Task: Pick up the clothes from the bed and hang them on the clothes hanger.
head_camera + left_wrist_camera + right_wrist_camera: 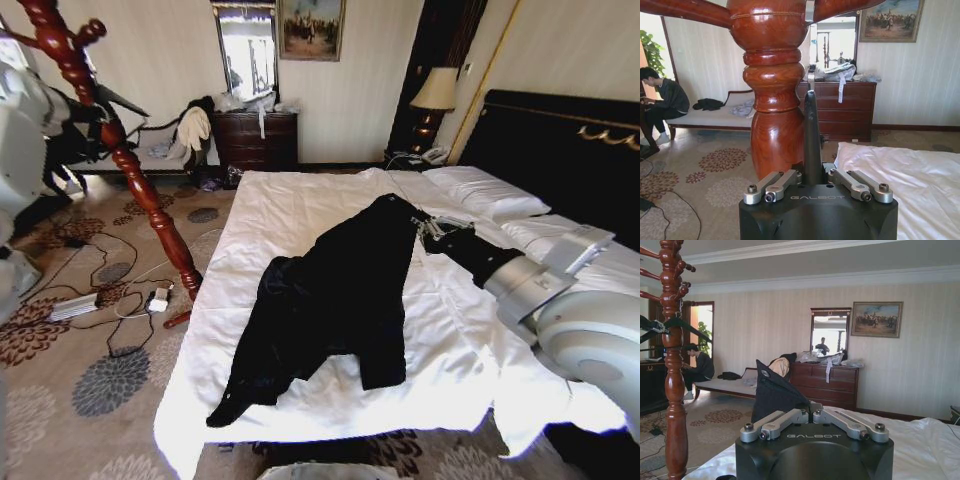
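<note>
The clothes, a black jacket (pixel 330 300), lie spread across the white bed (pixel 290 200), one sleeve reaching the foot edge. My right gripper (pixel 428 230) is shut on the jacket's upper edge near the pillows. In the right wrist view a peak of black fabric (pixel 772 392) stands up from the shut right gripper (pixel 812 411). My left gripper (pixel 812 179) is shut on the clothes hanger (pixel 811 135), seen edge-on, its silver hook (pixel 810 80) rising beside the wooden coat stand (pixel 775 100). In the head view the hanger (pixel 125 103) is held against the stand (pixel 140 190), left of the bed.
Cables and a power strip (pixel 75 305) lie on the patterned carpet by the stand's foot. A dark dresser (pixel 258 140) and a bench with pale garments (pixel 190 130) stand along the far wall. A person (pixel 662 105) sits on the bench. Pillows (pixel 485 190) lie by the black headboard (pixel 560 140).
</note>
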